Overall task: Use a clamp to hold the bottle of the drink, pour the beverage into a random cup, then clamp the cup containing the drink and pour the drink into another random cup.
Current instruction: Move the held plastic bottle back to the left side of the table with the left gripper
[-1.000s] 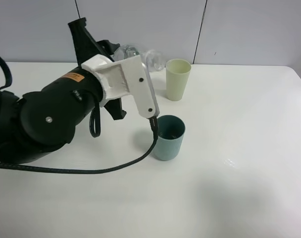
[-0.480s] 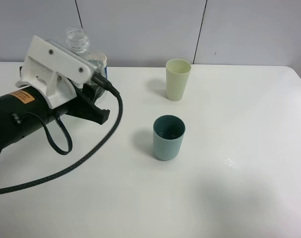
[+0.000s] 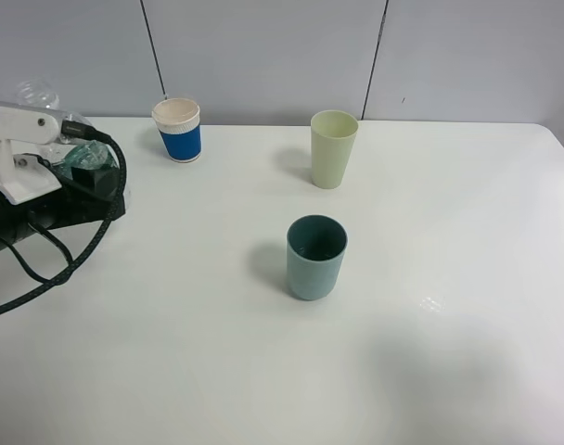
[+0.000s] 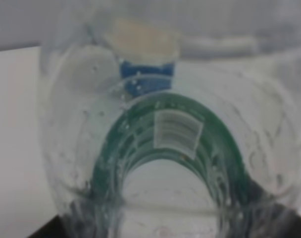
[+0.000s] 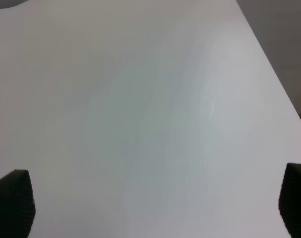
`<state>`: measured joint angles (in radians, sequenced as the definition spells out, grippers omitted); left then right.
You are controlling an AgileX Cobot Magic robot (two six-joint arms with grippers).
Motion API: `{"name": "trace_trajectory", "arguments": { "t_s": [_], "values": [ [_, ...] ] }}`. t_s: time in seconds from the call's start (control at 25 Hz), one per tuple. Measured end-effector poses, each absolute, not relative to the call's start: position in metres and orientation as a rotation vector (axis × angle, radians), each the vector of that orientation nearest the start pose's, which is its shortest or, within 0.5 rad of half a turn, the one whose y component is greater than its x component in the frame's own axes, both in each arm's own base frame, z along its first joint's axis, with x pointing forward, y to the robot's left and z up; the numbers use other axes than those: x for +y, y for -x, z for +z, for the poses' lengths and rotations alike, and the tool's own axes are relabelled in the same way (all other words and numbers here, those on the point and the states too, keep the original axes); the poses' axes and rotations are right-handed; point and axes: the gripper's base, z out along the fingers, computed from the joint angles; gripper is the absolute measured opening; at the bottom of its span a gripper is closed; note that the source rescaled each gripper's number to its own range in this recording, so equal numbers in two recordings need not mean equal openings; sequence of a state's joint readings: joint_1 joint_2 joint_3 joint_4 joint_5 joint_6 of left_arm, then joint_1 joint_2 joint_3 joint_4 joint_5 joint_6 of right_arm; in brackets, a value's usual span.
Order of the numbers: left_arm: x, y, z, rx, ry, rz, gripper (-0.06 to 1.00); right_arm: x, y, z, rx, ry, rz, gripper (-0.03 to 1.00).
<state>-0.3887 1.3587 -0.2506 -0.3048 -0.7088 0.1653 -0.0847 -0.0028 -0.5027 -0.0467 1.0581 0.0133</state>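
The clear plastic bottle with a green label is held in my left gripper at the far left of the table, its open neck pointing up and away. In the left wrist view the bottle fills the frame, and the gripper is shut on it. A teal cup stands mid-table; I cannot tell what is in it. A pale green cup stands behind it. A blue paper cup stands at the back left, also showing through the bottle. My right gripper is open over bare table and is outside the high view.
The white table runs to a grey wall at the back. A black cable from the left arm loops over the table's left part. The right wrist view shows only white tabletop and its edge at one corner.
My left arm has swung back from above the teal cup to the far left, carrying the bottle from a tilted pose to near upright. The blue cup has come into view.
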Motion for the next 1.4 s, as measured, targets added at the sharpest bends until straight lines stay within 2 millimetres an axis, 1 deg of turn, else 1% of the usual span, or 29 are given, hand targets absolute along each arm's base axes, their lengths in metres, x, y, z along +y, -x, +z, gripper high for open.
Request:
{"name": "trace_trajectory", "arguments": {
  "t_s": [0.12, 0.28, 0.44, 0.48, 0.6, 0.64, 0.68, 0.96, 1.08, 1.4],
  "values": [
    [-0.05, -0.21, 0.168, 1.92, -0.202, -0.074, 0.02, -0.003, 0.006, 0.278, 2.034, -0.102, -0.101, 1.0],
    [-0.033, -0.217, 0.156, 1.957, -0.165, -0.069, 0.02, -0.003, 0.006, 0.278, 2.034, -0.102, -0.101, 1.0],
    [-0.024, -0.223, 0.144, 1.97, -0.146, -0.085, 0.02, -0.003, 0.006, 0.278, 2.034, -0.102, -0.101, 1.0],
    [-0.024, -0.223, 0.144, 1.97, -0.146, -0.085, 0.02, -0.003, 0.006, 0.278, 2.034, -0.102, -0.101, 1.0],
    [-0.027, -0.226, 0.133, 1.971, -0.183, -0.109, 0.02, -0.003, 0.006, 0.278, 2.034, -0.102, -0.101, 1.0],
    [-0.028, -0.228, 0.125, 1.976, -0.201, -0.122, 0.02, -0.003, 0.006, 0.278, 2.034, -0.102, -0.101, 1.0],
    [-0.029, -0.229, 0.122, 1.975, -0.208, -0.13, 0.02, -0.003, 0.006, 0.278, 2.034, -0.102, -0.101, 1.0],
    [-0.031, -0.231, 0.102, 2.002, -0.218, -0.152, 0.02, -0.003, 0.006, 0.278, 2.034, -0.102, -0.101, 1.0],
    [-0.032, -0.23, 0.099, 2.013, -0.233, -0.161, 0.02, -0.003, 0.006, 0.278, 2.034, -0.102, -0.101, 1.0],
    [-0.033, -0.23, 0.099, 2.01, -0.24, -0.165, 0.02, -0.003, 0.006, 0.278, 2.034, -0.102, -0.101, 1.0]
  ]
}}
